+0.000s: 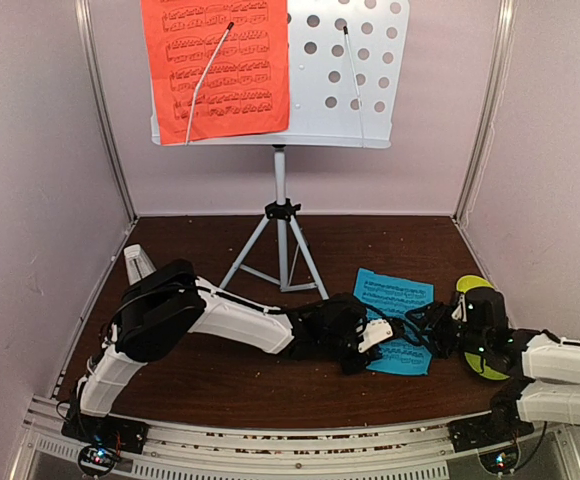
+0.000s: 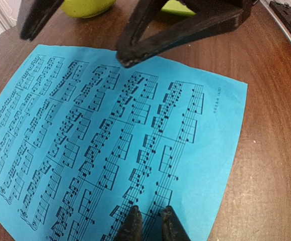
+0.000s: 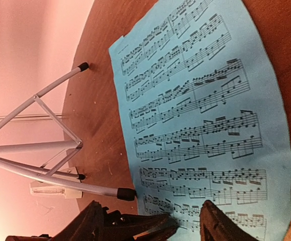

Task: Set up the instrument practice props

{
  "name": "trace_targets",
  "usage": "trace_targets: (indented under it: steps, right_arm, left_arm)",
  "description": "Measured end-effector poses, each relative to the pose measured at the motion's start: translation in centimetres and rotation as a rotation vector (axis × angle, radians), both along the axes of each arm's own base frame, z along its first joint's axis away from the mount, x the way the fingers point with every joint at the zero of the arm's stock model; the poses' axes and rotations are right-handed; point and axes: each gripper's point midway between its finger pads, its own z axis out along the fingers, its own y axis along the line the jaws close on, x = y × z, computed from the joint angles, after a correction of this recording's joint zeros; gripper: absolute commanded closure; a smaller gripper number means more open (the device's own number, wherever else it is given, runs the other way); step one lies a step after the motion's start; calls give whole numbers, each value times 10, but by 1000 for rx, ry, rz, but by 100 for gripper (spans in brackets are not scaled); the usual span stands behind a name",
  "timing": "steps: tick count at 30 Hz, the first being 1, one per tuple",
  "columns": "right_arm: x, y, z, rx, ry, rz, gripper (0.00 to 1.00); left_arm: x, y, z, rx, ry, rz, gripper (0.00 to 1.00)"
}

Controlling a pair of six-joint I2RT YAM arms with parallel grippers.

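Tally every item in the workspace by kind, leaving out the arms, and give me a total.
Music pages: 2 (red page, blue page)
Music stand: 1
Metronome: 1
Green dishes: 2 (bowl, plate)
Total: 6

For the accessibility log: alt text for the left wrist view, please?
A blue sheet-music page lies flat on the brown table, the left gripper at its near edge. The right gripper, jaws spread, hangs over the far edge, with a lime-green bowl behind.
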Motion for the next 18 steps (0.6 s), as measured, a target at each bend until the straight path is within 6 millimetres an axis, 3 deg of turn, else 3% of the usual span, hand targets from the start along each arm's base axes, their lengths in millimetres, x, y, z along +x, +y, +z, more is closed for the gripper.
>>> trace_targets:
  steps: [5, 8, 11, 15, 18]
  right_arm:
    - [-13, -14, 15, -46, 19, -26, 27]
    - [-28, -25, 11, -73, 51, -44, 26]
    - [-43, -34, -5, -105, 121, -55, 26]
    - [-63, -43, -45, -145, 238, -60, 28]
    - [-59, -39, -45, -118, 227, -63, 32]
  left_arm:
    - [0, 0, 0, -1, -1, 0, 83]
    - [0, 0, 0, -1, 0, 0, 83]
    - [0, 0, 0, -2, -1, 0, 83]
    - [0, -1, 1, -7, -3, 0, 83]
    - [0, -1, 2, -11, -4, -1, 83]
